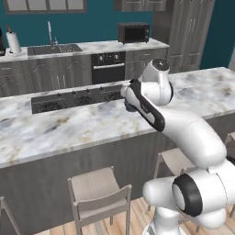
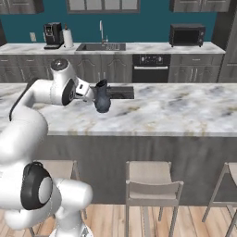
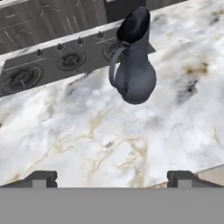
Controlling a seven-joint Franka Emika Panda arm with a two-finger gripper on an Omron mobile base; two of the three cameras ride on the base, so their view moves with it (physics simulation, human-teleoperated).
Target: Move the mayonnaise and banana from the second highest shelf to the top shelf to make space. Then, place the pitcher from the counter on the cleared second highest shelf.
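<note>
The dark grey pitcher (image 3: 133,74) stands upright on the marbled counter (image 3: 87,131), at the near right corner of the black cooktop (image 3: 57,65), with its handle turned toward the burners. My gripper (image 3: 113,178) is open, nothing between its fingertips (image 3: 41,177), and hangs a short way in front of the pitcher without touching it. From the right base view the gripper (image 2: 92,93) sits just left of the pitcher (image 2: 102,98) above the counter (image 2: 162,111). The mayonnaise, banana and both shelves are out of view.
Stools (image 1: 98,193) (image 2: 150,185) stand against the near side of the counter below my arm. Behind it runs a back counter with a sink (image 2: 102,46), an oven (image 2: 150,67) and a microwave (image 2: 186,34).
</note>
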